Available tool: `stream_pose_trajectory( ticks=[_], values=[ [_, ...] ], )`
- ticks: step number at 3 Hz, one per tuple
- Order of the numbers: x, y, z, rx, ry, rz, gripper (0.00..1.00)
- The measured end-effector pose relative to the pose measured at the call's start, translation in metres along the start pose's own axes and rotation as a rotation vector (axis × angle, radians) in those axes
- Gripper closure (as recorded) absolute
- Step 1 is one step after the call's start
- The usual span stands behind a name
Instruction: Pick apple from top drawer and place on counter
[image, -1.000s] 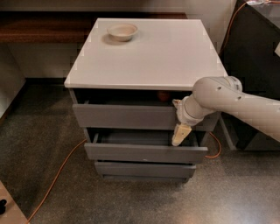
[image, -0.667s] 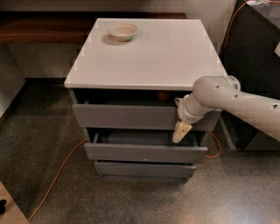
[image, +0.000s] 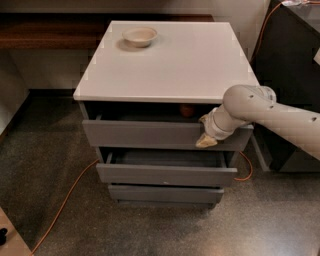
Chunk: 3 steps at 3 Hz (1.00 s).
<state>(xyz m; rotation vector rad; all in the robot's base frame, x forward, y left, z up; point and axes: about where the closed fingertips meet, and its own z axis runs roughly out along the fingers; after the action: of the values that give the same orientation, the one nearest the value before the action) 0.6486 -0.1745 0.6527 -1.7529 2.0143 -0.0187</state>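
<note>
The apple (image: 187, 110) is small and red. It lies inside the top drawer (image: 140, 134) near its right back, mostly in shadow under the counter (image: 175, 55). The top drawer is pulled partly out. My gripper (image: 205, 139) is at the right part of the top drawer's front panel, just below and right of the apple, with its beige tip against the panel. The white arm reaches in from the right. The counter holds nothing but the bowl.
A shallow beige bowl (image: 140, 36) stands at the back left of the counter. The second drawer (image: 165, 175) is pulled out too; the third drawer (image: 165, 192) is nearly shut. An orange cable (image: 65, 200) runs over the floor. A dark cabinet (image: 290, 60) stands right, a wooden ledge (image: 50, 30) behind.
My gripper has half closed, its tip moving from the gap above the second drawer up onto the top drawer's front. The drawers, apple and bowl have not moved.
</note>
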Motion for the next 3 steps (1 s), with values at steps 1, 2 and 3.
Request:
stream_pose_trajectory(
  ticks=[1, 2, 3],
  values=[
    [-0.0009, 0.004, -0.0011, -0.009, -0.008, 0.009, 0.72],
    [-0.0033, 0.0018, -0.0075, -0.009, -0.008, 0.009, 0.95],
    [-0.0037, 0.0014, -0.0087, -0.009, -0.008, 0.009, 1.0]
  ],
)
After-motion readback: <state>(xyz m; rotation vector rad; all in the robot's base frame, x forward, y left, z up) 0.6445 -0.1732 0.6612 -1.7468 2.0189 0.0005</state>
